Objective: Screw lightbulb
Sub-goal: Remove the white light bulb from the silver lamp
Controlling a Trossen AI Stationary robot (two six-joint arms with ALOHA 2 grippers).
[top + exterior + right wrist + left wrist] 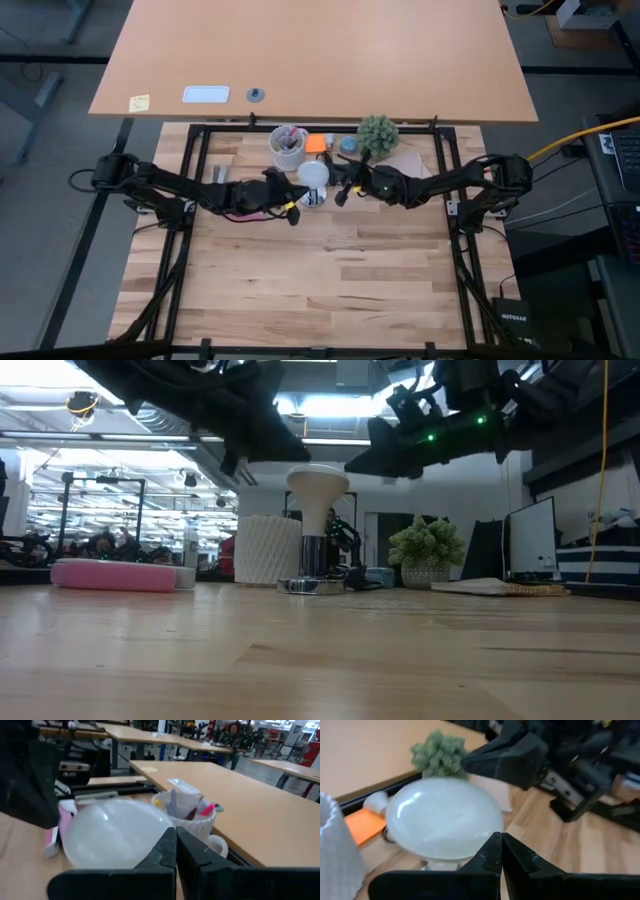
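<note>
The lightbulb (313, 172), a white frosted globe, stands upright near the table's middle. Its metal base (316, 555) sits in a silvery round fitting (312, 586) on the wood. My left gripper (499, 840) is shut and comes in about level from the left, its tips at the globe's height (240, 460). My right gripper (176, 834) is also shut and comes in level from the right, its tips close by the globe's right side (352, 463). In both wrist views the globe (442, 817) (112, 835) fills the space just beyond the fingertips. My left gripper's shut fingertips overlap the globe's edge (480, 837) in its wrist view, but I cannot tell whether they touch it. My right gripper's shut fingertips stand at the globe's edge (157, 832) in the same way, and I cannot tell whether they touch it either.
Behind the bulb stand a white ribbed cup of pens (287, 145), an orange item (316, 143) and a small green plant (378, 132). A pink object (115, 575) lies to the left. Bare wood (320, 290) stretches toward the near edge.
</note>
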